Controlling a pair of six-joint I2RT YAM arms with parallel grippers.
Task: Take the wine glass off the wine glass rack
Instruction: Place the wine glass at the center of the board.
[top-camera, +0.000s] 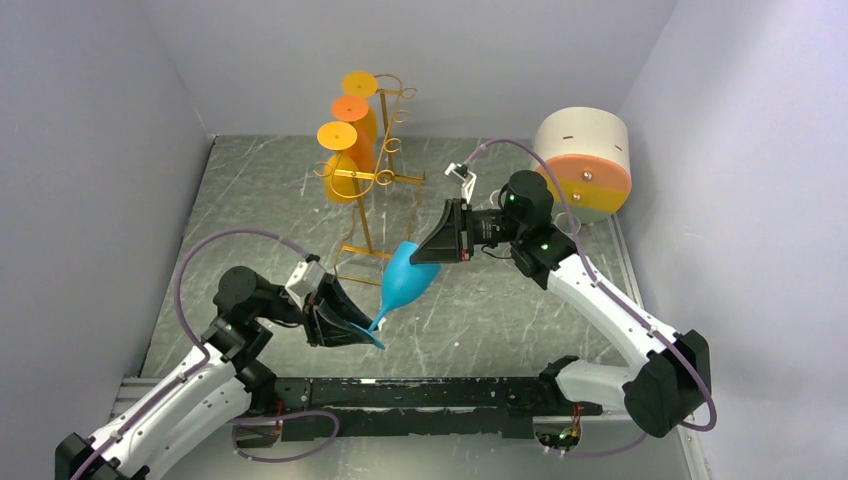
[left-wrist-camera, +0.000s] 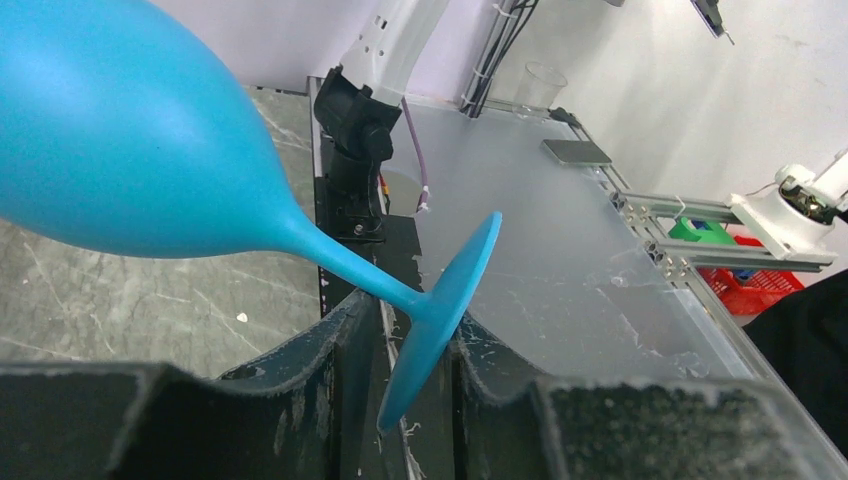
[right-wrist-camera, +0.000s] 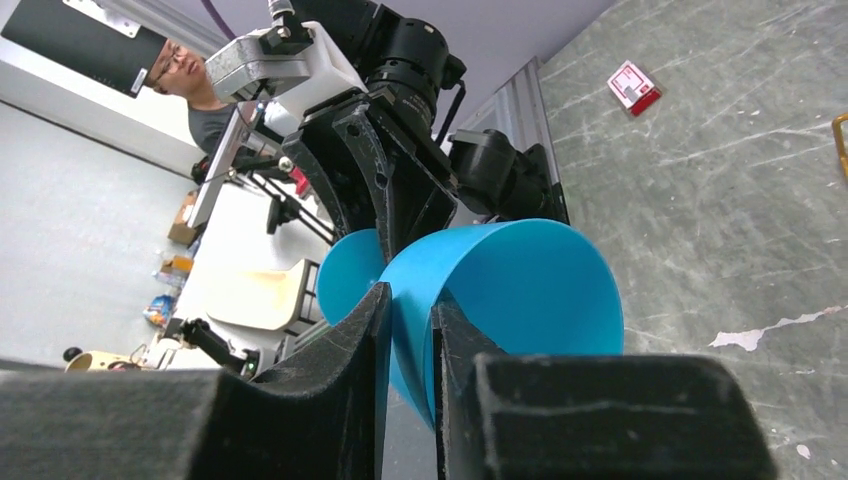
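The wine glass rack (top-camera: 372, 180), hung with orange wine glasses (top-camera: 345, 140), stands at the back of the tabletop (top-camera: 250, 200). Just in front of it the blue wine glass (top-camera: 405, 275) spans between the left claw (top-camera: 360, 325) and the right claw (top-camera: 420, 255), barring the middle. Bare tabletop lies open left of the rack up to the side wall, and a striped drum (top-camera: 585, 165) fills the far right corner.

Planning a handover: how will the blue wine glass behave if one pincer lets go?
The blue wine glass looks matte, probably light plastic, not fragile. Held only by its thin foot in the left pincer, it may pivot. The bowl rim pinched by the right pincer might flex.
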